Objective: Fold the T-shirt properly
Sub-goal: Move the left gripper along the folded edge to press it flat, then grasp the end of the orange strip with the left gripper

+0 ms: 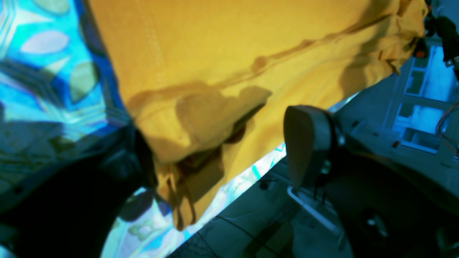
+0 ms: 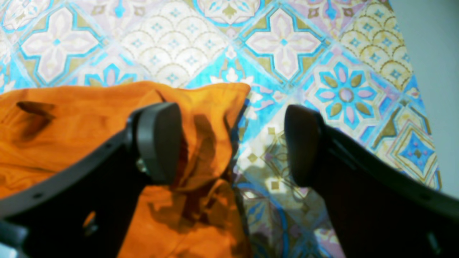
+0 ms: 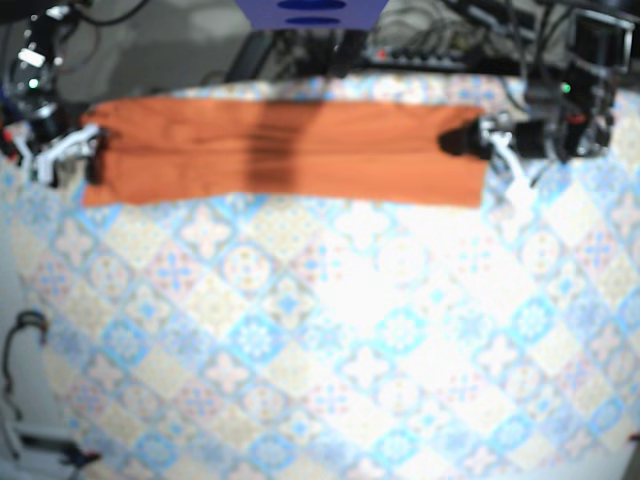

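Note:
The orange T-shirt (image 3: 290, 150) lies folded into a long flat strip across the far part of the table. My left gripper (image 3: 478, 140) is at the strip's right end. In the left wrist view its jaws stand wide apart around a bunched end of the shirt (image 1: 233, 43). One finger (image 1: 304, 143) is bare and the other is half hidden behind cloth, so the left gripper (image 1: 222, 150) is open. My right gripper (image 3: 90, 150) is at the strip's left end. In its wrist view the right gripper (image 2: 231, 143) is open over the shirt's corner (image 2: 71, 118), one finger (image 2: 157, 143) above the cloth.
A patterned blue and white tablecloth (image 3: 330, 330) covers the table. Cables and equipment (image 3: 560, 60) crowd the far edge, with a blue object (image 3: 310, 10) at top centre. The left wrist view shows the table's edge and grey floor (image 1: 251, 222) beyond it.

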